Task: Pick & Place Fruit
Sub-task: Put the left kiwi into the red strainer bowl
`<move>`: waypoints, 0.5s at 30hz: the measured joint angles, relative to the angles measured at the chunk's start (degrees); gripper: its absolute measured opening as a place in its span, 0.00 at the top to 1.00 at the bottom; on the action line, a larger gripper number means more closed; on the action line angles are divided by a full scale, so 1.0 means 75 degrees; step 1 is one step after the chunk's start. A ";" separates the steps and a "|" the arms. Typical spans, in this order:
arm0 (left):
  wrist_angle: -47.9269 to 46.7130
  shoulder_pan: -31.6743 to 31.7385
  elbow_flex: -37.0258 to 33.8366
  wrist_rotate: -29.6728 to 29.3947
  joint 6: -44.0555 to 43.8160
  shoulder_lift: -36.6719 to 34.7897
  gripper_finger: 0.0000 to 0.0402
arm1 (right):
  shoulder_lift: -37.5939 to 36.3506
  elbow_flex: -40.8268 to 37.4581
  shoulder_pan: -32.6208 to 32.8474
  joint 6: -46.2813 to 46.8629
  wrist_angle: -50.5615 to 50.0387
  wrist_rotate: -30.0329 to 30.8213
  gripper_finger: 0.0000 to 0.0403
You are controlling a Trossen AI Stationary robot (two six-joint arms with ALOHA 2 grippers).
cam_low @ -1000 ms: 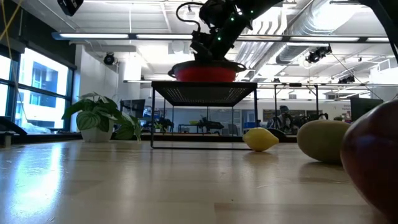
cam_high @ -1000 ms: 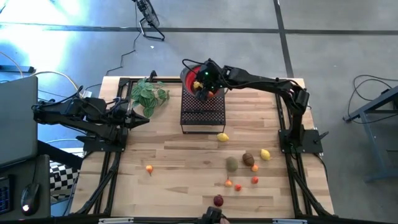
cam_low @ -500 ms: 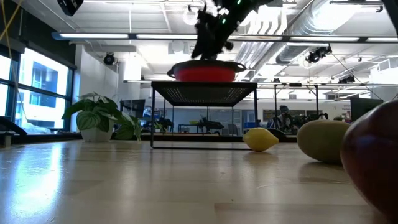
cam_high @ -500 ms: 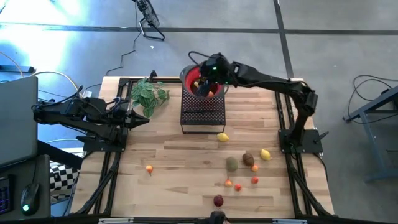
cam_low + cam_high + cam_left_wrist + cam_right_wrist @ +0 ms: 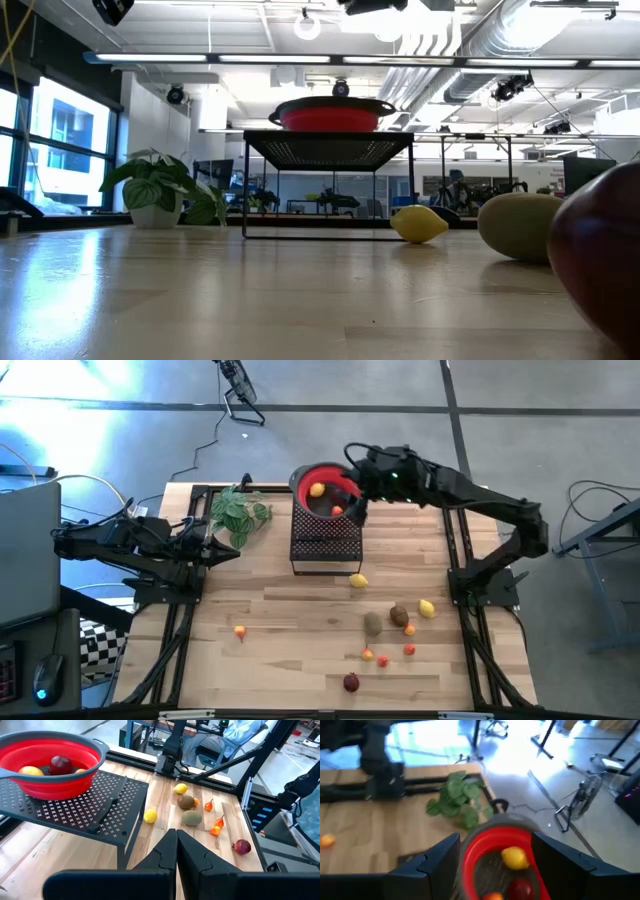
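The right gripper (image 5: 352,488), jaws spread and empty, hovers at the red silicone bowl's (image 5: 303,481) three o'clock. Small smooth fruit (image 5: 399,616) (light, roll-prone) lie loose at five o'clock; grip across their middles. The left gripper (image 5: 176,851) is closed, empty.

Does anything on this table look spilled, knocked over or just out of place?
Nothing looks spilled or damaged. The red bowl sits level on the black mesh stand with fruit inside. One small orange fruit lies alone toward the left side, well apart from the loose cluster of fruit on the right.
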 joint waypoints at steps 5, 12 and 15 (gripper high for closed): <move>0.0000 -0.0003 0.0000 0.0000 0.0014 0.0001 1.00 | -0.0500 0.0000 0.0522 0.0656 -0.0973 0.0160 0.41; 0.0000 -0.0003 0.0000 0.0000 0.0026 -0.0001 1.00 | -0.0793 0.0000 0.0984 0.2814 -0.2613 0.0185 0.41; 0.0000 -0.0002 0.0000 0.0000 0.0026 -0.0001 1.00 | -0.0797 0.0000 0.1144 0.3685 -0.3312 0.0088 0.41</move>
